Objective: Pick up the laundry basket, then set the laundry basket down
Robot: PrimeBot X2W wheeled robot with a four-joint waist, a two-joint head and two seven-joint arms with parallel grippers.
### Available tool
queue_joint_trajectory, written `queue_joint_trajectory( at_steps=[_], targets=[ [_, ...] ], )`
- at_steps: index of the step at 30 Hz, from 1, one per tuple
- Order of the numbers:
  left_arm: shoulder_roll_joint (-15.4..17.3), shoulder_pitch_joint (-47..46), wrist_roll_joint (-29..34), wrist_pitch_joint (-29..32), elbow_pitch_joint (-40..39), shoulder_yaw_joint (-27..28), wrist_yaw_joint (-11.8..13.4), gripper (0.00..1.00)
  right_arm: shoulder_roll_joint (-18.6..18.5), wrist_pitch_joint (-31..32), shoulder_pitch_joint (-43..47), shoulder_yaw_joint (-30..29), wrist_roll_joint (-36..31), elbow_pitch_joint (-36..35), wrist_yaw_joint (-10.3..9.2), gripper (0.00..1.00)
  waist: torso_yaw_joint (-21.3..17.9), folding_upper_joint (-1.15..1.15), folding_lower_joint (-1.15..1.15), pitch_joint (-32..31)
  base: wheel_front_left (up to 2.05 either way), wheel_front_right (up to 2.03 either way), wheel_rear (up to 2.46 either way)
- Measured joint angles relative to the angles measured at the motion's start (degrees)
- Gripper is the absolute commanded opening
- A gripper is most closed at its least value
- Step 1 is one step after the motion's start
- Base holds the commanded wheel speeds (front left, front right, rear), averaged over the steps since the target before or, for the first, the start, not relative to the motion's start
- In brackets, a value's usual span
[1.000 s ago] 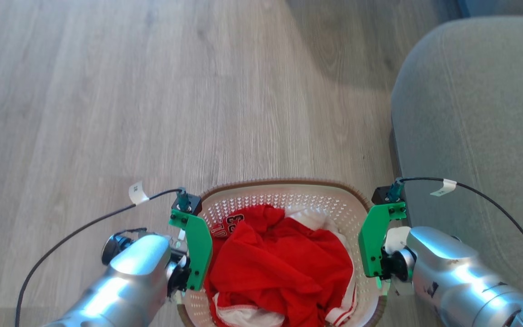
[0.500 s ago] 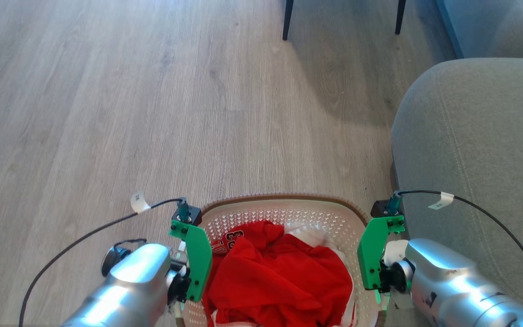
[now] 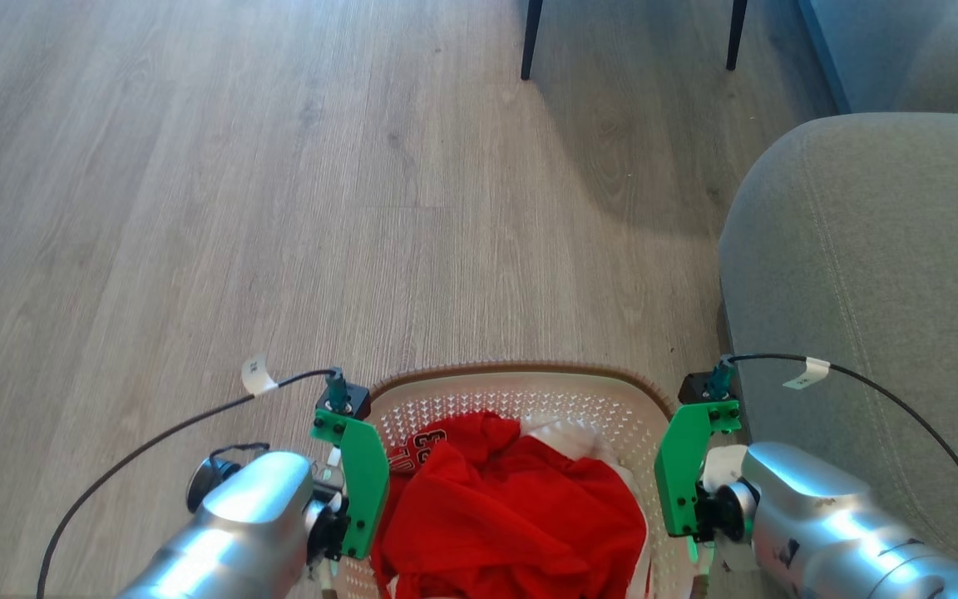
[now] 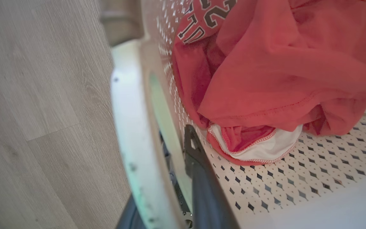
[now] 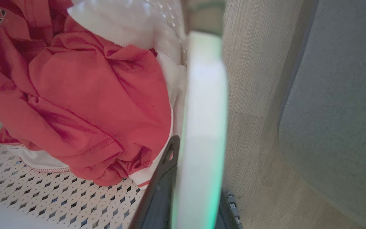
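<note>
Head cam tilts up vs 1 s ago: two dark chair legs (image 3: 531, 37) come in at far edge, sofa (image 3: 861, 291) top sits lower in frame. Laundry basket (image 3: 520, 391) slides down frame too, but less; its near part w/ red clothes (image 3: 512, 507) is cut off more.

Pale grey-brown wood-look planks (image 3: 279, 208) run away from me across the floor, their grain and seams plain in soft, even light. At my right, a grey upholstered seat (image 3: 878, 291) with a rounded edge and a line of stitching stands on the boards, its dark base meeting the floor. Two thin dark furniture legs (image 3: 531, 37) stand at the far edge of my head feed, well apart, and a broad soft shadow (image 3: 629, 141) lies on the planks below them. Beyond the seat, in the far right corner, I make out a blue-grey surface (image 3: 886, 50); whether wall or cushion, I cannot tell.
</note>
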Motion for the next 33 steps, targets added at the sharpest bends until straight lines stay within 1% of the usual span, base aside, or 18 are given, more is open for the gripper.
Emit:
queue_joint_trajectory(
  at_steps=[33],
  targets=[
    [0.0, 0.2, -0.5, 0.3, 0.5, 0.0, 0.0, 0.00, 0.1, -0.1, 0.0, 1.6, 1.5, 0.1, 0.00, 0.00, 0.1, 0.00, 0.00, -0.3, 0.00, 0.00, 0.00]
  ],
)
